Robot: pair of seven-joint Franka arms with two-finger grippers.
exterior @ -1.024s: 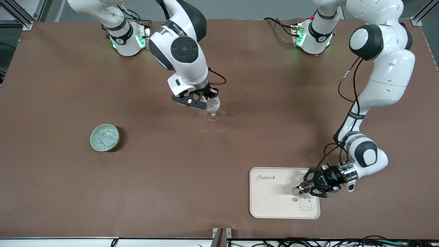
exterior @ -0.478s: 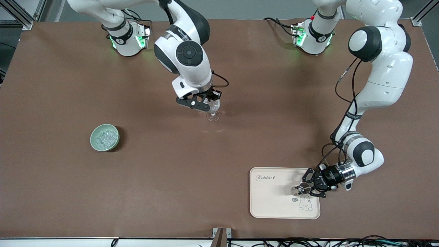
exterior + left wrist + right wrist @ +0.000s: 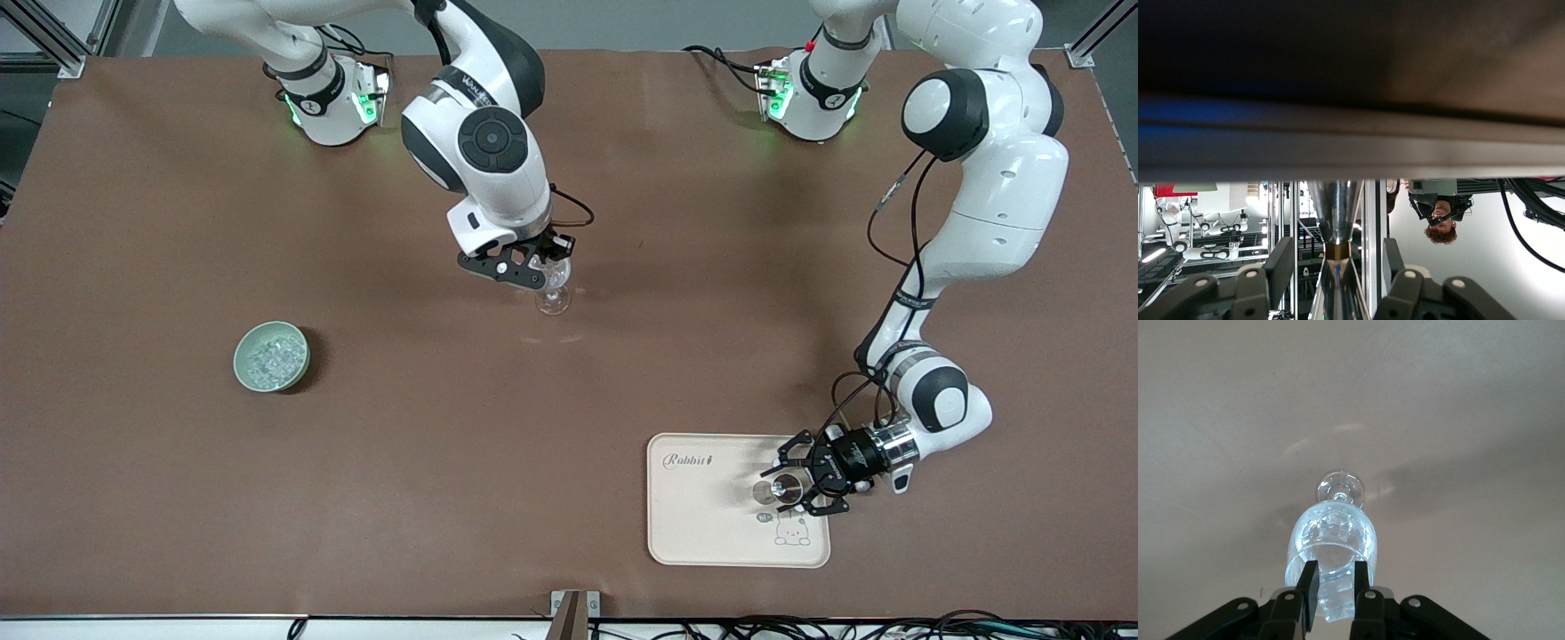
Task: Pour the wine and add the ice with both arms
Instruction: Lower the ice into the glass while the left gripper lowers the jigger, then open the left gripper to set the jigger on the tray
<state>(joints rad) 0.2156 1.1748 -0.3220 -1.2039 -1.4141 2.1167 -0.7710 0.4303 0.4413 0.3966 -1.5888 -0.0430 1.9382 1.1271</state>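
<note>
My right gripper (image 3: 544,267) hangs over a clear stemmed glass (image 3: 553,300) in the middle of the table. In the right wrist view its fingers (image 3: 1308,583) are shut on a clear ice cube (image 3: 1336,599), just above the rim of the glass (image 3: 1338,530), which holds ice. More ice (image 3: 269,358) lies in a pale green bowl (image 3: 244,369) toward the right arm's end. My left gripper (image 3: 789,487) is low over the tray, open, with its fingers either side of a shiny metal jigger (image 3: 781,488) and apart from it. The jigger's waist (image 3: 1336,207) shows between the fingers (image 3: 1281,263).
A cream tray (image 3: 702,524) with a rabbit print lies near the front edge toward the left arm's end and bears the jigger. Bare brown table lies between the bowl, the glass and the tray.
My left gripper has opened and let go of the jigger on the tray. My right gripper has shifted slightly over the glass with the cube in it.
</note>
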